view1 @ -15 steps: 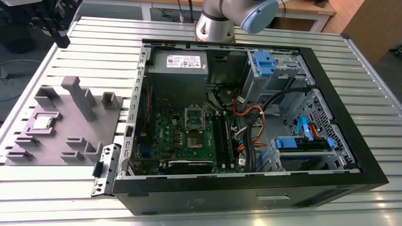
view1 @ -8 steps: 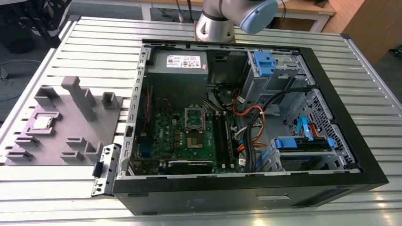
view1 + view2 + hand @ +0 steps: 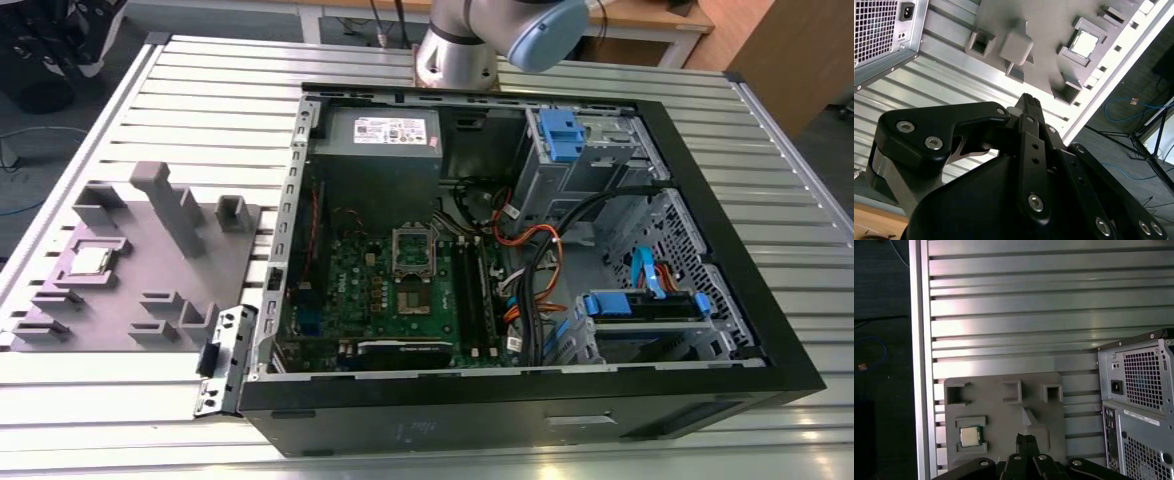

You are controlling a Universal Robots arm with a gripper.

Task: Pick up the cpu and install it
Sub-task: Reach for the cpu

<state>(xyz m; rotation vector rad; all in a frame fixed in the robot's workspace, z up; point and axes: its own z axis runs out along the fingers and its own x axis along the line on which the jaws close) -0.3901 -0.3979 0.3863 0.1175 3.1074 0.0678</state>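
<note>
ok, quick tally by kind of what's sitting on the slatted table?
cpu: 1, seated in a pocket of the plate
grey fixture plate: 1
open computer case: 1
Total: 3

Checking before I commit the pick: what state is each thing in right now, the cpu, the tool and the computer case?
cpu: seated flat in a pocket of the grey fixture plate, not picked up.
tool: shut, empty, over the grey fixture plate, clear of the cpu.
computer case: lying on its side, side panel off, motherboard exposed.
</note>
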